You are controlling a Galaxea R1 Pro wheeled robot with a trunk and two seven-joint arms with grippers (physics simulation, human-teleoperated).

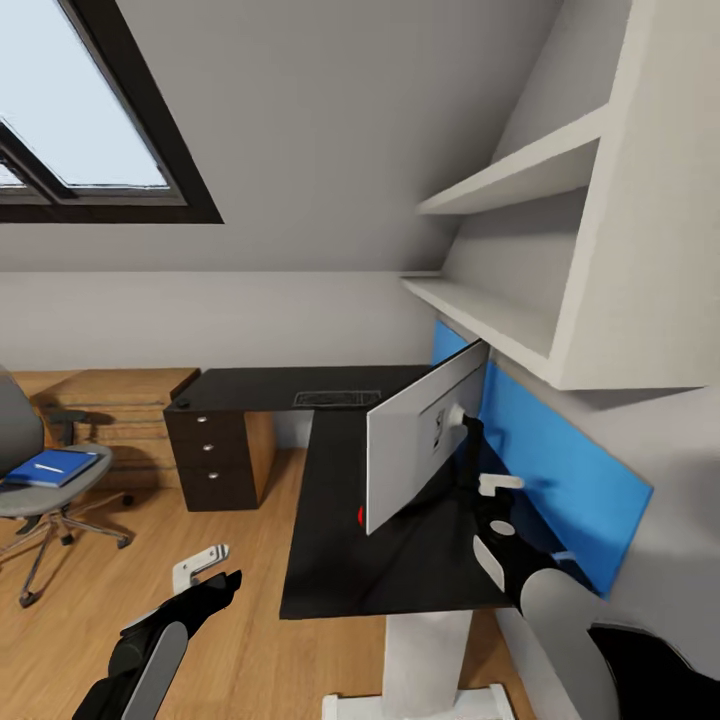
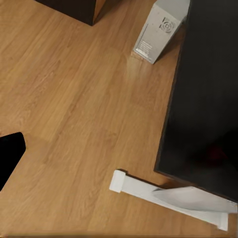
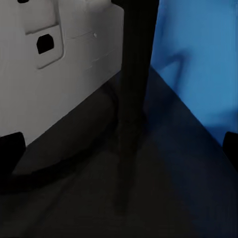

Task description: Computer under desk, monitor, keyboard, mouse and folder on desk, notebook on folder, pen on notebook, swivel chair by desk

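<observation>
The monitor (image 1: 420, 450) stands tilted on the black desk (image 1: 340, 560), its silver-white back (image 3: 54, 64) towards me. My right gripper (image 1: 478, 462) is open behind it, the black stand post (image 3: 134, 99) between its spread fingers. The keyboard (image 1: 337, 398) lies on the desk's far wing, with the small dark mouse (image 1: 182, 403) at that wing's left corner. My left gripper (image 1: 208, 578) hangs open over the floor. The computer (image 2: 161, 29) stands under the desk edge. On the swivel chair (image 1: 30, 490) lies the folder (image 1: 55, 468) with the pen (image 1: 48, 467) on it. The notebook is out of view.
A dark drawer unit (image 1: 210, 460) with three knobs stands under the far wing, and a light wood chest (image 1: 110, 410) behind the chair. The blue wall panel (image 1: 560, 480) and white shelves (image 1: 500, 310) crowd the right arm. The white pedestal foot (image 2: 168, 196) lies on the wood floor.
</observation>
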